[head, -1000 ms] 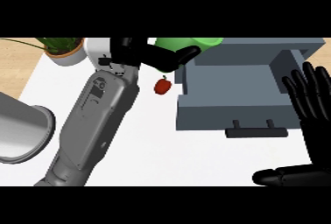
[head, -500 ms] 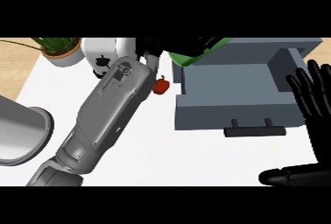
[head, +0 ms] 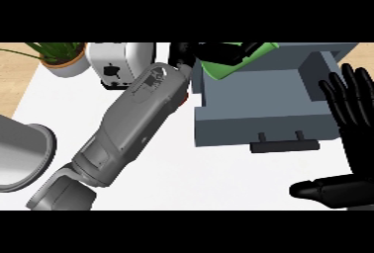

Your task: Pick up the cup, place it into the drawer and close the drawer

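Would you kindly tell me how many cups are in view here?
1. The green cup is at the top, at the far left corner of the open drawer, held in the left hand. The left forearm may hide others.

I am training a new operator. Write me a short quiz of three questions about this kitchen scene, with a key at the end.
1. True or false: the grey box-shaped drawer stands open.
2. Which one holds the green cup? A) the black left hand B) the black right hand
3. Name the white appliance that stands beside the potted plant.
Key: 1 true; 2 A; 3 the toaster.
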Robot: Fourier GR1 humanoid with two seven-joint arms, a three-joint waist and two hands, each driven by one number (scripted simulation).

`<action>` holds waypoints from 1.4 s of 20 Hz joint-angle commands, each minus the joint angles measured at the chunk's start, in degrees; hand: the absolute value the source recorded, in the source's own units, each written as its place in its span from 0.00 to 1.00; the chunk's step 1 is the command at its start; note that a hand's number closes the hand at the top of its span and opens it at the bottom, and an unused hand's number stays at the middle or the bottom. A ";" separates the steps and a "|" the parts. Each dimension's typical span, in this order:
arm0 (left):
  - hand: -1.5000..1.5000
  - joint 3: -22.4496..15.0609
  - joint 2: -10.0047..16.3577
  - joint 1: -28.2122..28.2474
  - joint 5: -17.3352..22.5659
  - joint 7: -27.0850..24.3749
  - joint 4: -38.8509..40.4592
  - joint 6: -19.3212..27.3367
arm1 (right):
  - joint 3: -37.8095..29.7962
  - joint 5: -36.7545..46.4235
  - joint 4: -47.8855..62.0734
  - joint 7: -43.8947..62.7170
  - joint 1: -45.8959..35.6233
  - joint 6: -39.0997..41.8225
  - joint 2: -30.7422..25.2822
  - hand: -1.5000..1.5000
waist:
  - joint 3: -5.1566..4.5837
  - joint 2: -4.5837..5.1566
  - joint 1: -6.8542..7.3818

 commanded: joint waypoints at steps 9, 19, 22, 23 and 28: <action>1.00 -11.37 0.00 -4.89 7.31 -3.23 11.19 1.72 | 0.65 -1.71 2.19 -0.47 -1.55 1.35 0.23 0.00 | 0.06 0.77 -2.82; 0.00 -18.77 0.00 -6.14 7.82 -1.53 13.21 5.23 | 4.09 1.43 1.60 0.46 -5.90 -1.44 2.52 0.00 | 0.03 1.06 -3.32; 0.00 -18.44 0.00 -3.63 10.86 -3.49 11.00 5.17 | 2.71 -0.96 0.34 -0.34 -1.97 0.18 2.04 0.00 | 0.03 0.80 -3.31; 0.00 -18.41 0.00 -4.88 11.75 -3.47 10.23 5.43 | 2.43 -3.23 -0.05 0.04 -2.06 1.98 1.19 0.00 | 0.05 0.99 -4.38; 0.00 -16.80 0.00 -3.41 16.42 -8.55 6.45 3.38 | 1.15 -6.15 0.43 2.66 -3.47 1.96 0.55 0.00 | 0.00 0.47 -2.16</action>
